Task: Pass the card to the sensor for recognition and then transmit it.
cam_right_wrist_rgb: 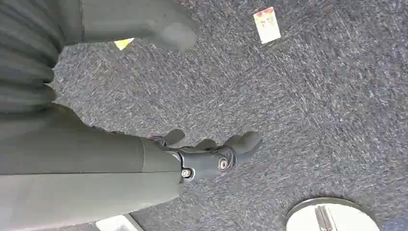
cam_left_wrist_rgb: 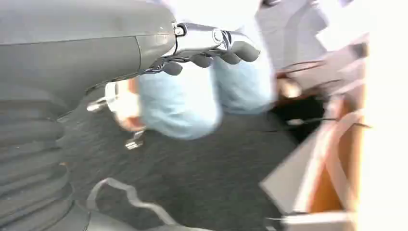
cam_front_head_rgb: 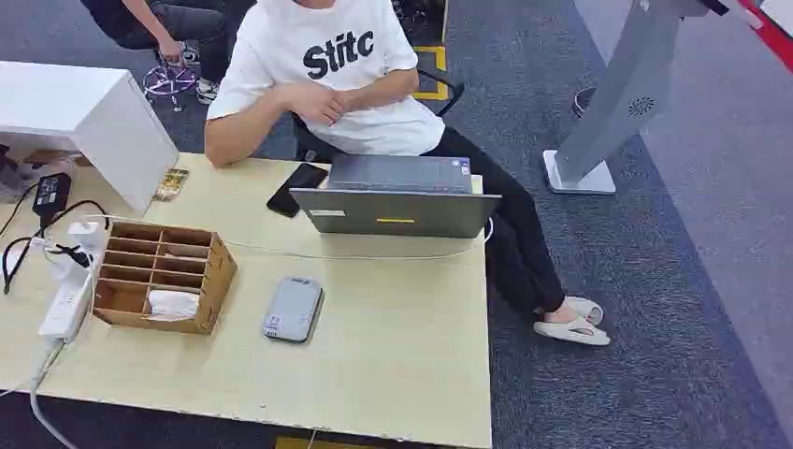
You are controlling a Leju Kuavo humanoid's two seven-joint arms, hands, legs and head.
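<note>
The table (cam_front_head_rgb: 402, 374) bears a laptop (cam_front_head_rgb: 397, 201), an organizer (cam_front_head_rgb: 164, 276) and, at the organizer's 3 o'clock, the grey sensor (cam_front_head_rgb: 293, 309). A card (cam_front_head_rgb: 173, 304) lies on the table behind the organizer. The left hand (cam_left_wrist_rgb: 211, 50) and right hand (cam_right_wrist_rgb: 211, 154) hang over carpet, well apart from the card, fingers loosely curled, holding nothing.

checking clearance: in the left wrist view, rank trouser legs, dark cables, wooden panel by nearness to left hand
1. trouser legs, right behind the left hand.
2. dark cables, off to the side.
3. wooden panel, by the far edge, blurred.
</note>
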